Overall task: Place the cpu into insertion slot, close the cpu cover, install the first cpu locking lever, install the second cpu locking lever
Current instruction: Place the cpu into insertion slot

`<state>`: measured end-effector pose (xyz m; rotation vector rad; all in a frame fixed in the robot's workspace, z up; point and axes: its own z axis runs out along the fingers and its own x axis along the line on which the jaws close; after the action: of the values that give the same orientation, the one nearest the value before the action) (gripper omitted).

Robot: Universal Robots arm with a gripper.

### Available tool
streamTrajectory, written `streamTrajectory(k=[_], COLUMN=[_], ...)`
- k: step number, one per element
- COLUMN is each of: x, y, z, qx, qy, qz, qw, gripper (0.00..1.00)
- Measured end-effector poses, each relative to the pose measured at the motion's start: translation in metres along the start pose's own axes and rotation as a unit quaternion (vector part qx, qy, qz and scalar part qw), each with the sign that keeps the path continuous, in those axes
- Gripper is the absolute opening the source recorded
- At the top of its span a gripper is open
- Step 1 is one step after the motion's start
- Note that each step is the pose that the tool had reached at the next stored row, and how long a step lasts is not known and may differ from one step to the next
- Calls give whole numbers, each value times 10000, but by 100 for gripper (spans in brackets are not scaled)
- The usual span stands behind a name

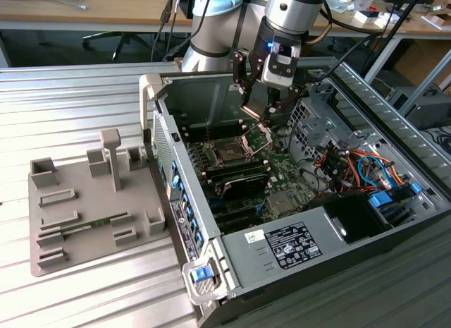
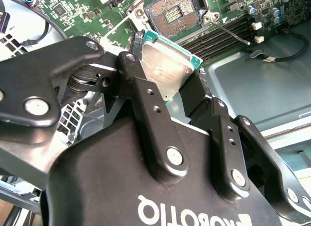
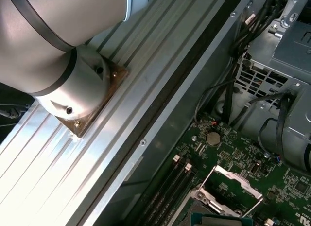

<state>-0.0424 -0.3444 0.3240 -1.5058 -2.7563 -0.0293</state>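
In the second wrist view my gripper (image 2: 165,73) is shut on the cpu (image 2: 167,60), a silvery square chip with a green edge held tilted between the two black fingers. The open insertion slot (image 2: 172,12) lies beyond it on the green motherboard, and a thin locking lever (image 2: 233,34) sticks out beside it. In the exterior view the gripper (image 1: 257,113) hangs inside the open computer case, above the slot (image 1: 229,153) and close to the raised cpu cover (image 1: 259,136). The first wrist view shows the cover (image 3: 233,177) standing open.
A grey fixture block (image 1: 91,194) sits on the ribbed metal table at the exterior view's left. The case walls (image 1: 169,152), memory slots (image 2: 218,36), a drive cage with cables (image 1: 338,166) and a grey power supply (image 1: 352,215) surround the socket.
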Motion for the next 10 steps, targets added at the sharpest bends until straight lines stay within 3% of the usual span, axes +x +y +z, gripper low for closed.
streamTrajectory(k=[10], x=[0], y=[0], z=[2], qx=[0], qy=[-1], qz=[56], qw=[10000], gripper=[54])
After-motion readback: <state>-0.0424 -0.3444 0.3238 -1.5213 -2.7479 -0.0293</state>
